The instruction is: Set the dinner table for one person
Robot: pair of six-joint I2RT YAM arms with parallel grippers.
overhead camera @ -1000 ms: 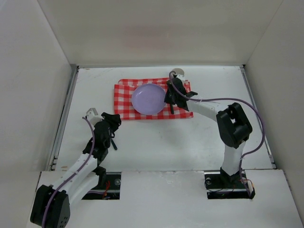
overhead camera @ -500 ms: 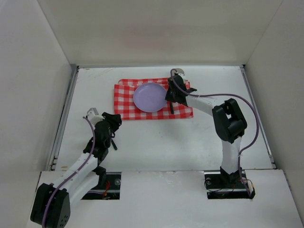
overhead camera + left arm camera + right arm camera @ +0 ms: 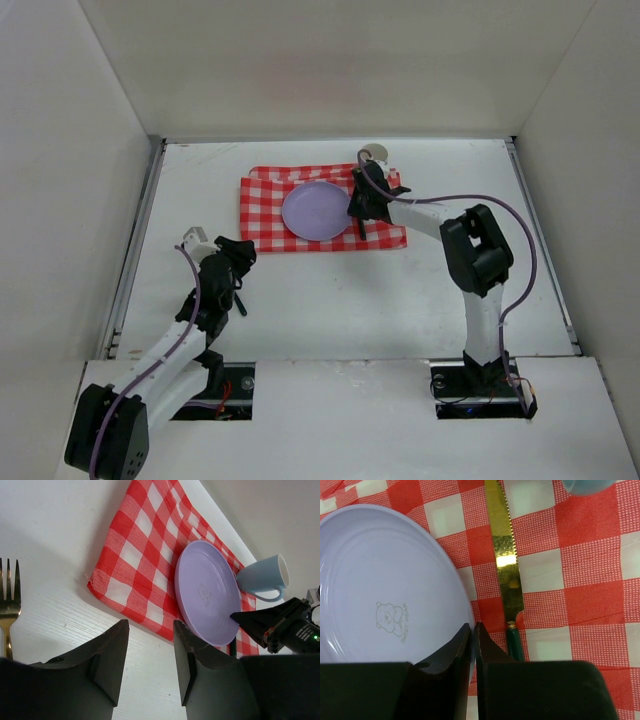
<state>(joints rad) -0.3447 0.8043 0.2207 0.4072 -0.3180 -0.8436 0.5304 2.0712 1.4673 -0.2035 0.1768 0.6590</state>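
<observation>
Where the top view shows clearly only the white table (image 3: 330, 300), checked cloth (image 3: 262, 215) upper centre and lilac plate (image 3: 315, 210) on it, wrist views add: gold knife (image 3: 506, 565) on cloth beside plate; blue cup (image 3: 262, 577), interior hardly visible; fork (image 3: 9, 597) at left edge, handle hidden. Right claw (image 3: 472, 627) nearly shut beside plate rim; left claw (image 3: 150, 626) apart.
</observation>
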